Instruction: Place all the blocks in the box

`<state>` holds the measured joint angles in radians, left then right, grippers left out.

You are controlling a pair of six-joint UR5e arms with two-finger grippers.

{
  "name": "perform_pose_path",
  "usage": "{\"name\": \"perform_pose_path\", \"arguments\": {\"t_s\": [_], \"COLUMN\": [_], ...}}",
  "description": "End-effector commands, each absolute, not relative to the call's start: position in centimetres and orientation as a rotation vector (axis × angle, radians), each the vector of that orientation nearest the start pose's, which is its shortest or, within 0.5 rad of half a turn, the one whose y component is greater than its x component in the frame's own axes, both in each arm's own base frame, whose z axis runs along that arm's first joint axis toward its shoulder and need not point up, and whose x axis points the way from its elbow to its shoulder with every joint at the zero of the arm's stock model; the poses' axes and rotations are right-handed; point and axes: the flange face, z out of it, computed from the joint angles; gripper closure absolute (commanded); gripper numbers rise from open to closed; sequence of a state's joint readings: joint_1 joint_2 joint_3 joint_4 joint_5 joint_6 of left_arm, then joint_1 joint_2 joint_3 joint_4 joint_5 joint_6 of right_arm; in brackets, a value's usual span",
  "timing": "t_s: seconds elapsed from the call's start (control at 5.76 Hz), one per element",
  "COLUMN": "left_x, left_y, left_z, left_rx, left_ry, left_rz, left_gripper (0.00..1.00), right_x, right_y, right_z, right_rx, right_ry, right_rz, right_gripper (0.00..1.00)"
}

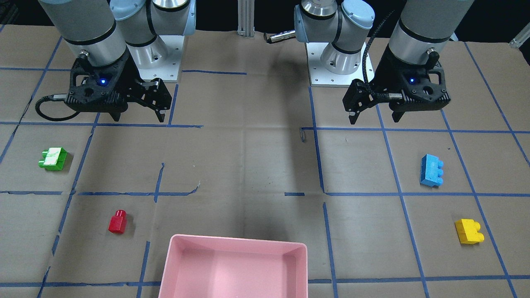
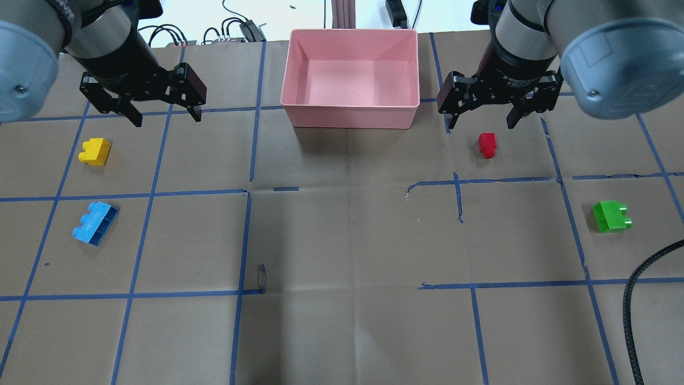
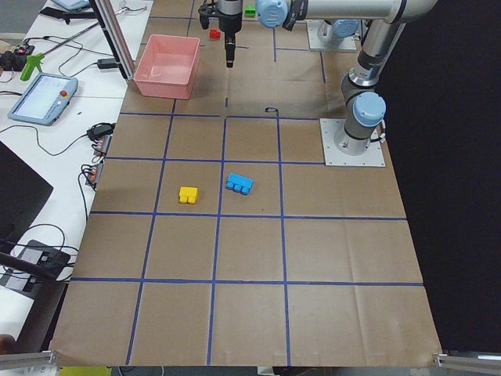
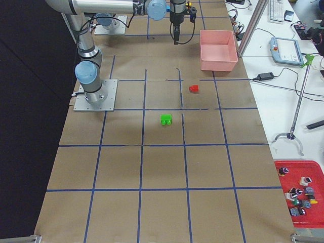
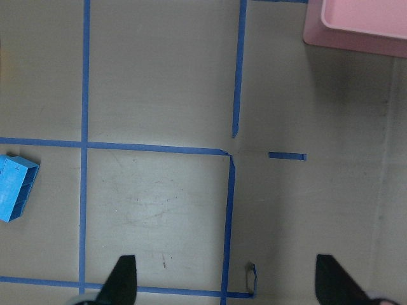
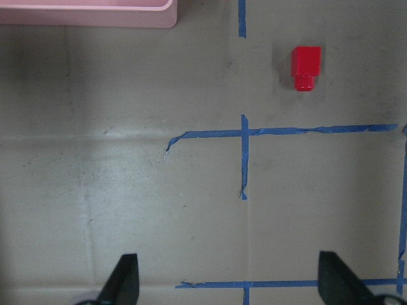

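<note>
The pink box (image 2: 350, 115) stands at the table's far middle and holds no block. The yellow block (image 2: 95, 151) and light blue block (image 2: 95, 223) lie on the left side. The red block (image 2: 487, 144) and green block (image 2: 611, 216) lie on the right side. My left gripper (image 2: 167, 118) is open and empty, hovering right of and nearer me than the yellow block. My right gripper (image 2: 481, 124) is open and empty, hovering nearer me than the red block, which shows in the right wrist view (image 6: 306, 65). The blue block shows at the left wrist view's edge (image 5: 14, 187).
Blue tape lines (image 2: 248, 240) grid the brown paper table cover. A black cable (image 2: 633, 299) hangs at the near right. Both arm bases (image 1: 331, 62) stand at the robot's side of the table. Beside the table are a tablet (image 3: 43, 98) and a red parts tray (image 4: 298, 190).
</note>
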<state>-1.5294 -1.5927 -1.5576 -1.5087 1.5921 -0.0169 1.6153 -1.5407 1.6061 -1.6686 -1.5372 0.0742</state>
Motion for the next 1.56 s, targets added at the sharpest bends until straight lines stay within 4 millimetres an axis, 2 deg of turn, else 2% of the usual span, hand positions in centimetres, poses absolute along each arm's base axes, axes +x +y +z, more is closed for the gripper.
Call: {"name": "perform_pose_path", "arguments": {"t_s": [0.0,0.35,0.52,0.69,0.87,1.04,1.21,1.39], "left_x": [-11.0,-10.8,-10.2,-9.0,-5.1,1.9,9.0,13.7], "left_y": [-51.1,-51.1,-51.0,-51.1,-51.5,-51.9,-51.8,-51.8], "left_z": [49.0,49.1,48.7,48.4,48.2,47.3,46.0,44.5], "left_rx": [-0.092,-0.056,-0.009,0.063,0.040,0.012,-0.016,0.069], "left_ry": [3.115,3.114,3.113,3.110,3.107,3.116,3.123,3.134], "left_rz": [-0.086,-0.085,-0.077,-0.065,-0.052,-0.023,0.018,0.050], "left_gripper": [0.00,0.00,0.00,0.00,0.00,0.00,0.00,0.00], "right_x": [15.9,15.9,15.6,14.1,10.0,4.3,0.8,-2.3], "right_y": [-50.1,-50.3,-50.5,-50.9,-51.7,-51.9,-51.8,-51.8], "right_z": [46.5,46.2,46.0,46.2,46.2,47.1,47.6,47.6], "right_rx": [0.044,0.042,-0.014,-0.086,-0.178,-0.181,-0.213,-0.244], "right_ry": [3.105,3.106,3.108,3.107,3.141,3.161,3.163,3.149], "right_rz": [-0.047,-0.040,-0.032,-0.046,-0.048,-0.065,-0.082,-0.085], "right_gripper": [0.00,0.00,0.00,0.00,0.00,0.00,0.00,0.00]}}
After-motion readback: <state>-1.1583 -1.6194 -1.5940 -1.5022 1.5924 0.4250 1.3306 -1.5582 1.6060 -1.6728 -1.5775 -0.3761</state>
